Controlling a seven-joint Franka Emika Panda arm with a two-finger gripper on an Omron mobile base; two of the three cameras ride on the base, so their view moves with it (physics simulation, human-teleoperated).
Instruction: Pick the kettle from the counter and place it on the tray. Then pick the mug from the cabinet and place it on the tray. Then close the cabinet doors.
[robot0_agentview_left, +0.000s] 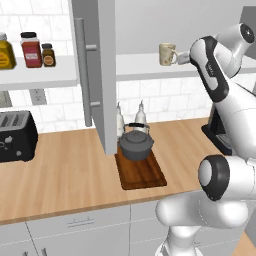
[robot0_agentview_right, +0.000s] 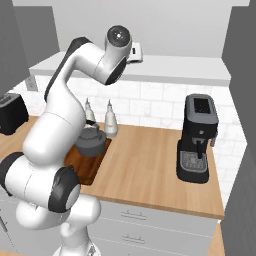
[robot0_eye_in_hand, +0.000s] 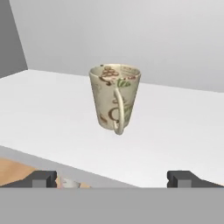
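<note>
The small cream-beige ceramic mug (robot0_eye_in_hand: 114, 98), glazed and printed with brown and green motifs, tapers toward its base and stands upright on the smooth white inner shelf of the grey wall cabinet (robot0_eye_in_hand: 175, 131), its looped handle turned toward the hand camera. The two-finger gripper (robot0_eye_in_hand: 113, 178) hovers short of it with its jaws spread wide and nothing between them; only the dark square fingertips (robot0_eye_in_hand: 43, 178) rise at the bottom of the hand view. In the left base view the mug (robot0_agentview_left: 167, 54) sits just left of the arm's wrist, with the gripper showing between them.

Below, the squat round dark grey cast-iron-look kettle (robot0_agentview_left: 135, 142), matte with an arched thin handle, rests on the far end of the flat rectangular dark brown wooden tray (robot0_agentview_left: 142, 175), which lies on the long light-brown grained wooden counter (robot0_agentview_left: 65, 175). One tall flat grey cabinet door (robot0_agentview_left: 102, 70) stands open, its edge just beside the kettle and two white bottles (robot0_agentview_left: 140, 114). From the right, the arm hides much of the tray (robot0_agentview_right: 87, 167) and kettle (robot0_agentview_right: 92, 142). Bare shelf lies open on both sides of the mug
</note>
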